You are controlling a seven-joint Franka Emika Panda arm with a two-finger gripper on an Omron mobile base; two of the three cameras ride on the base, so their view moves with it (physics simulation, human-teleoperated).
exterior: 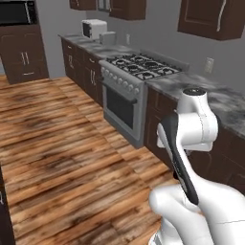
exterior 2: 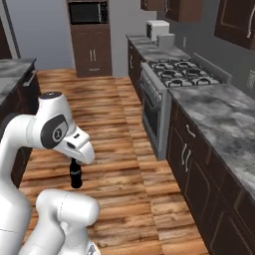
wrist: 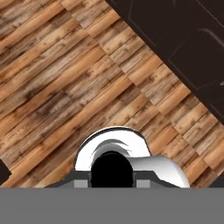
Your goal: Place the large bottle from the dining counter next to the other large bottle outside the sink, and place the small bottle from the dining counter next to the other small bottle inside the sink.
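The gripper [exterior 2: 75, 162] hangs low at about 7 o'clock in the right base view, its jaws closed on the neck of a dark bottle [exterior 2: 75, 177] that hangs upright beneath it, clear of the wood floor [exterior 2: 114, 109]. The bottle is too small and dark there to make out a label or cap. In the hand view the same bottle [wrist: 111, 168] shows end-on as a black round shape at 6 o'clock, pinched at the gripper [wrist: 111, 183], with floor planks [wrist: 61, 74] running beneath and dark cabinet fronts [wrist: 188, 48] crossing the corner at 1 o'clock. Around the robot, a long marbled counter [exterior 2: 219, 117] on dark cabinets runs along the wall from 4 o'clock up toward 1 o'clock in the right base view. It is broken by a steel stove [exterior 2: 187, 73] with black burner grates and an oven door below. Past the stove, a white boxy appliance [exterior 2: 157, 27] sits on the far stretch of counter at 1 o'clock. A built-in microwave [exterior 2: 88, 12] is set in a tall dark cabinet at 11 o'clock. The corner of another marbled counter [exterior 2: 12, 69] shows at 9 o'clock, well apart from the bottle. In the left base view the stove [exterior: 141, 67] lies at 1 o'clock, the marbled counter [exterior: 225, 103] at 3 o'clock behind the arm, and the white appliance [exterior: 93, 28] near 12 o'clock. Open floor [exterior: 62, 143] lies between the two counters, and the bottle touches nothing but the gripper.
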